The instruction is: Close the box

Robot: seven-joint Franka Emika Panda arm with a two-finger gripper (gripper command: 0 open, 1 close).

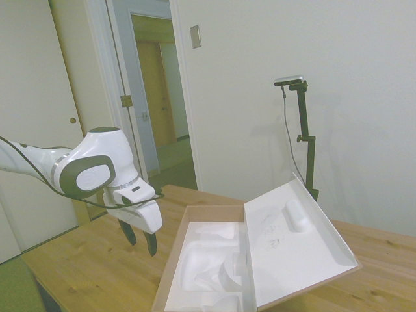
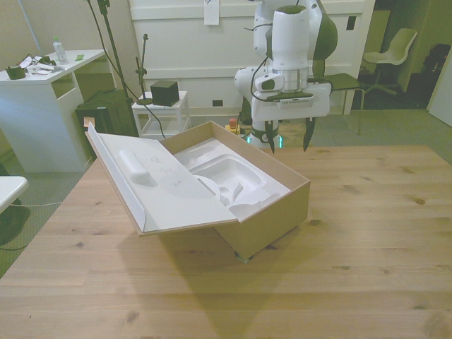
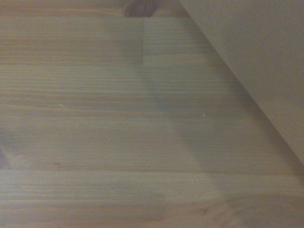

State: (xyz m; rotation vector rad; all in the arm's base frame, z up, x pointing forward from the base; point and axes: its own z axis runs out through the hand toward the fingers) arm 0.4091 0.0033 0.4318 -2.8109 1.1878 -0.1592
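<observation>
So the white Franka arm point(image 1: 81, 170) comes in roughly level in the side view, a bulky rounded joint with a dark grey cap sitting right at the wrist, and a thin black cable looping along and under it. From that joint the hand turns straight down. The two-finger gripper with its white body and short dark fingers point(image 1: 142, 239) hangs in the air, fingertips pointing at the surface below without touching anything. In the front view the gripper point(image 2: 289, 142) has its two fingers clearly spread wide apart, nothing held between them. The upper links stand nearly vertical above it.
</observation>
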